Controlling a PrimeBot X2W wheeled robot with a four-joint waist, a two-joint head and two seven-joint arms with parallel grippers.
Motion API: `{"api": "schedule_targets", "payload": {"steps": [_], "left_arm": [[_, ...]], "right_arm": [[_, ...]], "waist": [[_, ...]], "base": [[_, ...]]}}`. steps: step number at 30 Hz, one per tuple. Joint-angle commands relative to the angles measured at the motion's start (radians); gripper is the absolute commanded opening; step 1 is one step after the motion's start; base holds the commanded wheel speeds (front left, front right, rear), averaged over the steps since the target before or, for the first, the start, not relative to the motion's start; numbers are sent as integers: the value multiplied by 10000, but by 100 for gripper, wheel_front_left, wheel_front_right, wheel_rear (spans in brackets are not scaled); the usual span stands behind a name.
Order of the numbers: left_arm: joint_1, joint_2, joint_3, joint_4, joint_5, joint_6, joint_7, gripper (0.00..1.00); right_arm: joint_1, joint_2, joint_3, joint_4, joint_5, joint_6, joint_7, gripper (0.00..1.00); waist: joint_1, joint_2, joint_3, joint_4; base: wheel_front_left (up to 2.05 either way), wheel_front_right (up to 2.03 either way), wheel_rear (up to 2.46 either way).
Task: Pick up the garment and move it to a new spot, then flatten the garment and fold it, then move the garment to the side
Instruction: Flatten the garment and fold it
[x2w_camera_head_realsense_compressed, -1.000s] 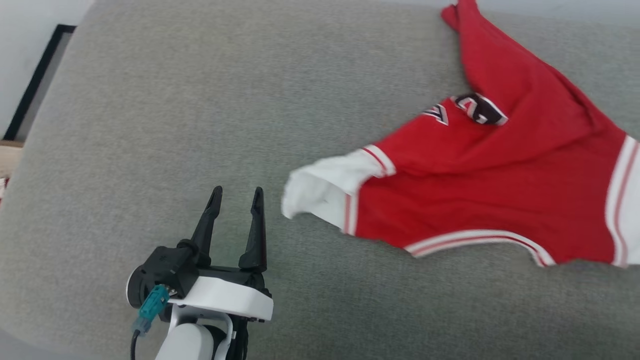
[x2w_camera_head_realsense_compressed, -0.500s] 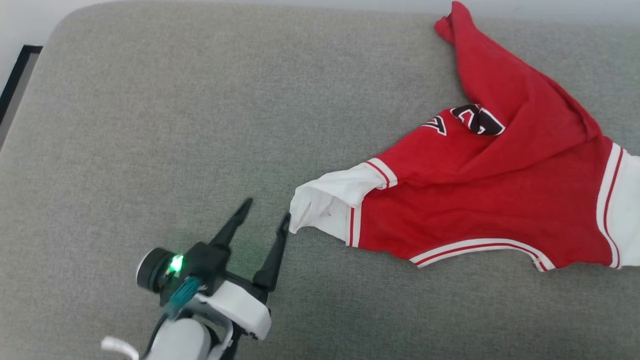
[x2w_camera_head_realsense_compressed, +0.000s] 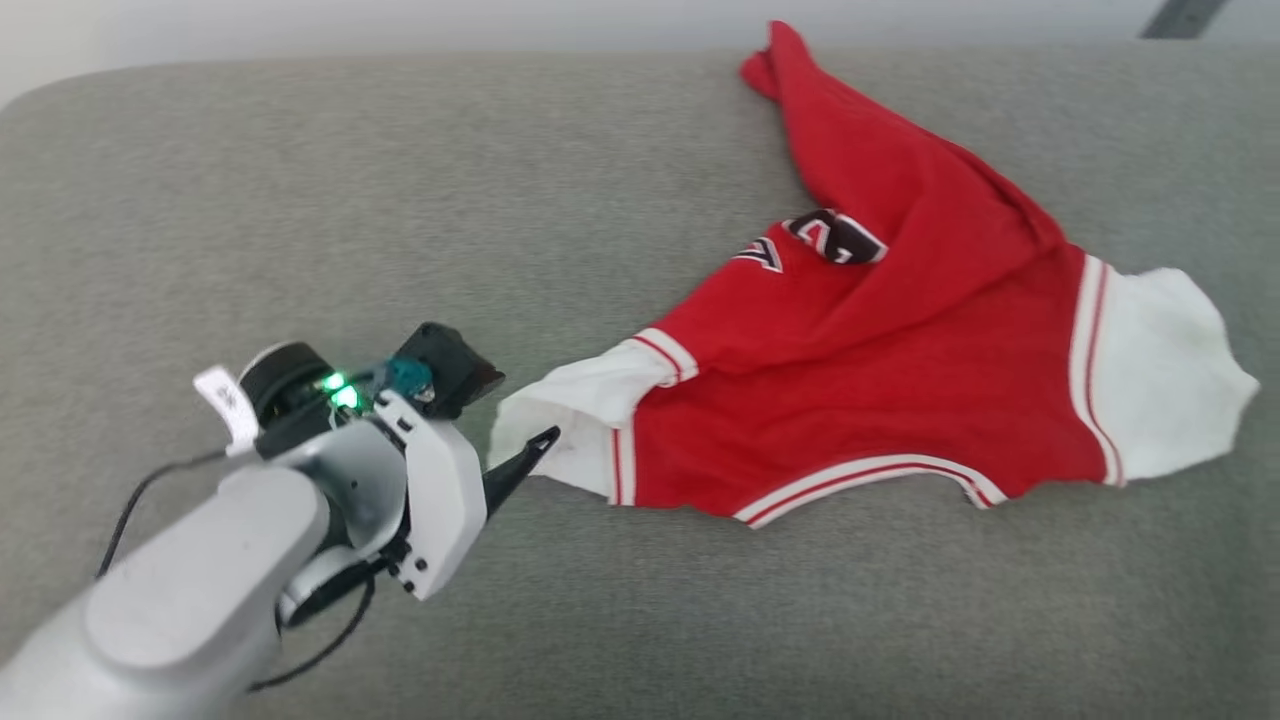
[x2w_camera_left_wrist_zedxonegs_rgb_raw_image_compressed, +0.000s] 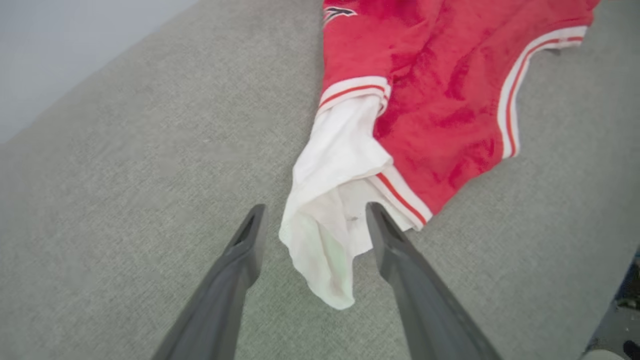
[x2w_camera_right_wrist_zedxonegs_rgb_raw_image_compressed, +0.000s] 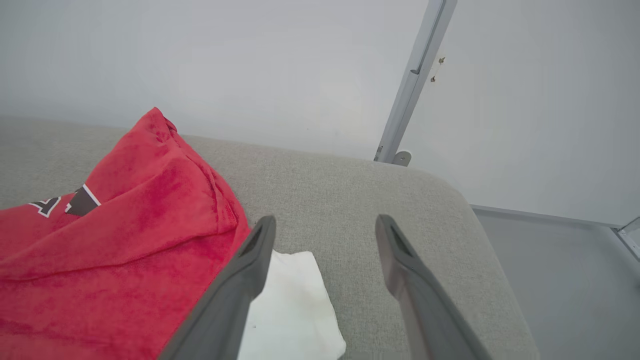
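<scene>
Advanced the left gripper (x2w_camera_left_wrist_zedxonegs_rgb_raw_image_compressed: 315, 209) over the last second, from well short of the garment (x2w_camera_head_realsense_compressed: 860, 400) to straddling its near white sleeve (x2w_camera_left_wrist_zedxonegs_rgb_raw_image_compressed: 340, 170). Rolled the wrist over too, going by the head view. Also panned the head camera, so not reading the framing shift as cloth motion; no visible change in how the shirt lies. Means the approach for the pick-up step looks done, with the grasp not yet made. Spread wide at the jaws, pinching nothing. Got the loose cuff bunched between the two fingers (x2w_camera_left_wrist_zedxonegs_rgb_raw_image_compressed: 235, 270), right up against the right-hand one and apart from the left-hand one; can't confirm actual contact. Straight ahead of the tips: red body and striped trim, with the printed lettering further out. Same for the right gripper (x2w_camera_right_wrist_zedxonegs_rgb_raw_image_compressed: 325, 220): spread, holding nothing, poised by the far white sleeve (x2w_camera_right_wrist_zedxonegs_rgb_raw_image_compressed: 290, 300). That sleeve runs under its left finger, contact not resolvable. Red bulk outboard of that finger, bare grey cushion (x2w_camera_right_wrist_zedxonegs_rgb_raw_image_compressed: 350, 190) between and beyond the tips. Crumpled and partly folded over itself on that cushion, number mostly hidden. Likely next: close left on the cuff, then lift. Risk: catching a single layer and dragging rather than lifting.
</scene>
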Motion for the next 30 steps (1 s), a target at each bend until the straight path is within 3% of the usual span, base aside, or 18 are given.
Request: {"api": "schedule_targets", "payload": {"steps": [1,9,12,15,24,30], "left_arm": [[-376,131,-291,114,-135,31,129,100],[-1622,695,-1956,1064,-947,30,88,97],[-1903,775,-2067,1507,-1349,30,-382,0],[-2017,806,-2057,1752,-1719,30,-573,0],[-1834,952,-990,3512,-4647,29,-419,0],[-1742,697,-713,5078,-5282,31,-401,0]], "right_arm": [[105,108,-46,-116,-61,-7,-54,100],[371,548,-184,-488,-193,-7,-109,100],[463,716,-249,-575,-235,-7,-116,100],[554,807,-304,-614,-233,-7,-67,100],[659,966,-404,-557,-243,-7,-147,100],[545,1005,-292,-580,-242,-7,-57,100]], "waist": [[0,0,131,-381],[0,0,441,-1097],[0,0,507,-1244],[0,0,525,-1281],[0,0,572,-1366],[0,0,587,-1426]], "base": [[0,0,0],[0,0,0],[0,0,0],[0,0,0],[0,0,0],[0,0,0]]}}
